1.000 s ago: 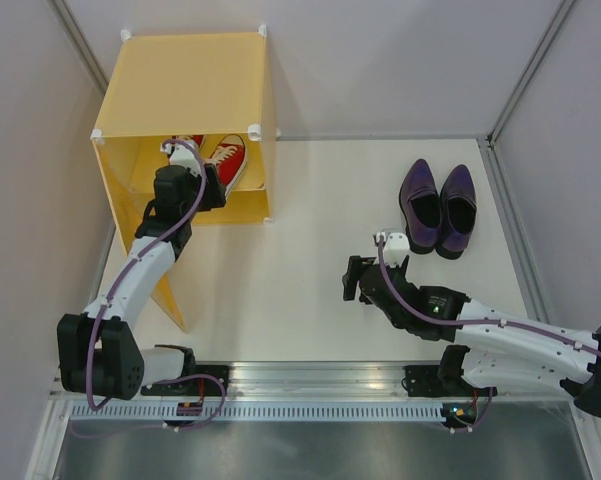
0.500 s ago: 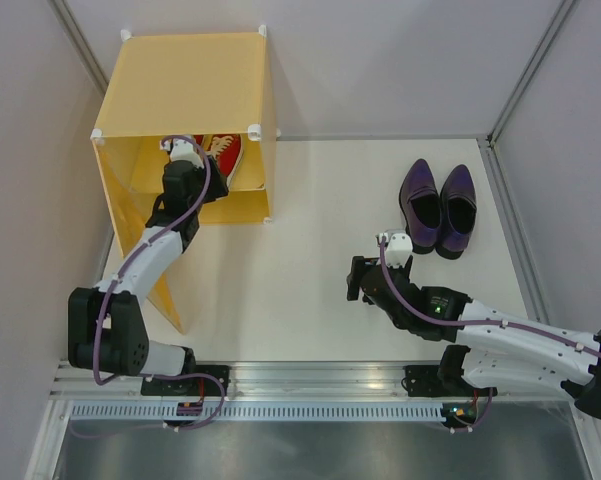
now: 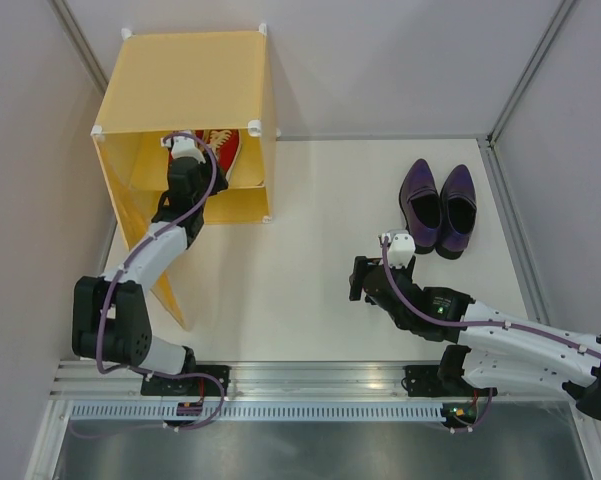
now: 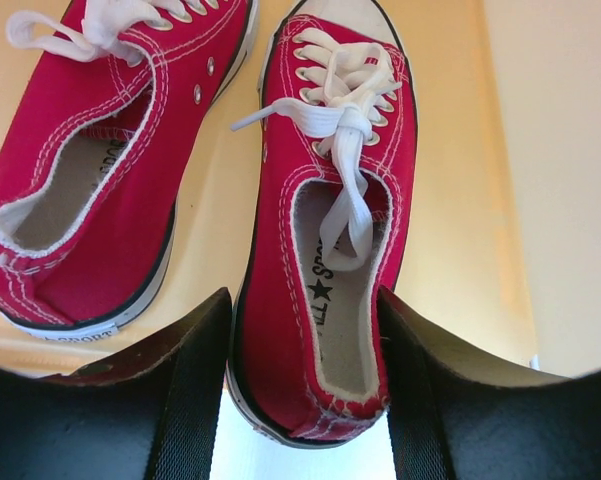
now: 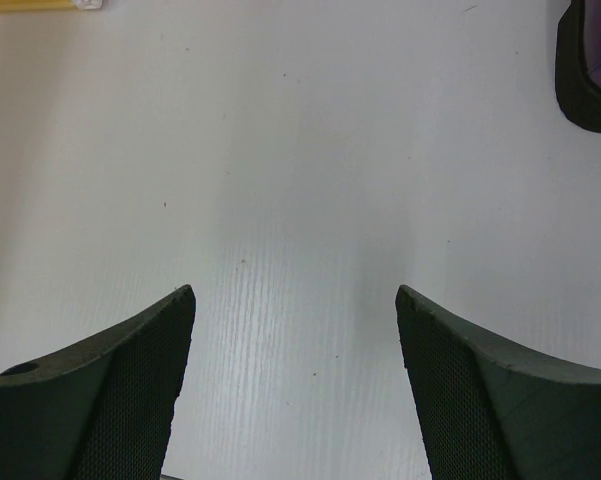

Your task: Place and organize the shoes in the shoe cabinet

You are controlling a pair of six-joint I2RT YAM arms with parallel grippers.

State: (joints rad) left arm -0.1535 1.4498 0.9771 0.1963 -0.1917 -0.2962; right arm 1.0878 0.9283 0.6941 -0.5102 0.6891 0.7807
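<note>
We are seating the red sneaker (image 4: pixel 280 300), grasped between our left jaws, in the shoe cabinet (image 3: pixel 185 80); releasing probably comes next; right jaws gaping.

Four shoes are counted in all, in two pairs. Two red sneakers (image 4: pixel 335 230) with white laces are seen, and two dark purple slip-on shoes (image 3: pixel 421 205). One yellow-orange shoe cabinet (image 3: pixel 185 80) is counted. Two robot arms (image 3: pixel 145 260) are seen, and two dark fingers are shown on each.
</note>
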